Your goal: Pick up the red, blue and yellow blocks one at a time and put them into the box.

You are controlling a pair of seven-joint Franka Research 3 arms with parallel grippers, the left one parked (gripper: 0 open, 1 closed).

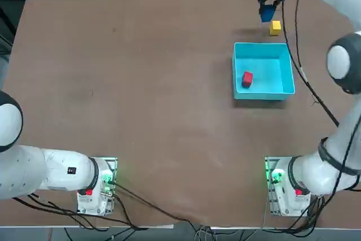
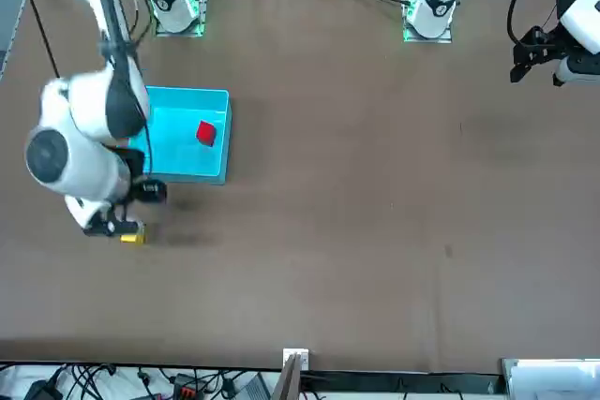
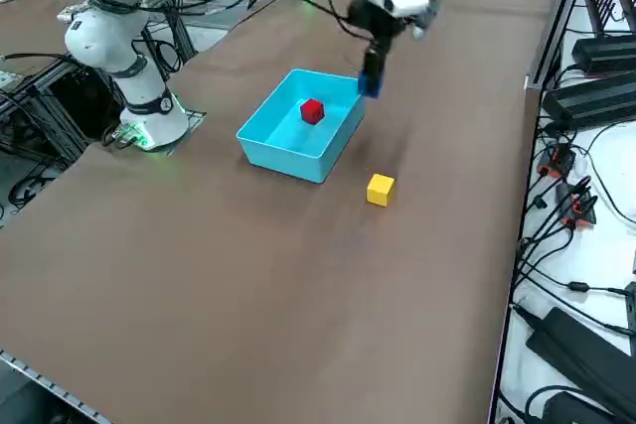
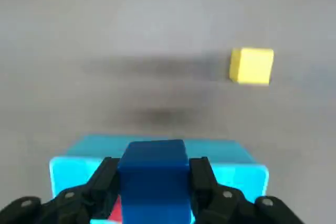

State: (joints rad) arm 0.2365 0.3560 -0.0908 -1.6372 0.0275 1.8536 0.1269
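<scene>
Fingers [image 4: 207, 182] of the right gripper [image 4: 153, 182] are clamped on the blue block [image 4: 153, 179], which hangs in the air off the table, beyond the far wall of the box [image 1: 285, 70] and near the table's far right corner. The step in hand looks like the second block's carry: the red block [image 1: 247, 79] already lies inside the box, by its left wall. Next the arm would need to bring the blue block back over the box and open only once it is inside the walls. Largest here is the brown table [image 1: 141, 100], mostly bare. Cables and equipment crowd the room past its edges. The yellow block [image 1: 275, 26] sits on the table just beyond the box's far wall, not yet picked.
</scene>
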